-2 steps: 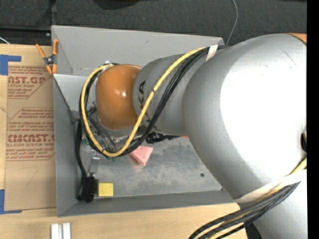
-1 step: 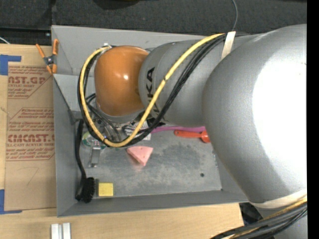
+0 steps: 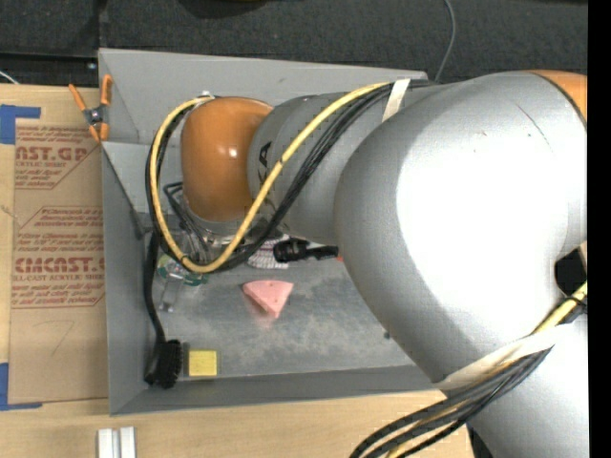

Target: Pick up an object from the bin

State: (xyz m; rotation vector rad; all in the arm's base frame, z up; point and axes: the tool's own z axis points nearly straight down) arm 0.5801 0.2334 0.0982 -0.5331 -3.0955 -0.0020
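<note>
Grey bin, left to right: black brush-like piece, near-left corner; gripper low by left wall, open or closed could not be told; yellow square block; pink wedge, mid-floor, likeliest pick; black pen-like item. Risk judged: wrist striking left wall; wedge's slanted faces slipping out.

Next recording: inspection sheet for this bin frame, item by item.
Surface: grey bin floor, scuffed, largely under the arm.
Job's things: pink wedge mid-floor; yellow square and black brush-like thing in the view's lower-left corner; black-and-white marker beside the arm.
Clutter: orange-handled clamp and printed cardboard at the bin's left, black-and-orange device behind it.
Grippers: the gripper sits below the orange wrist cover, at the bin's left.
Cables: yellow and black loops round that cover.
Surroundings: dark floor, one thin cable.
</note>
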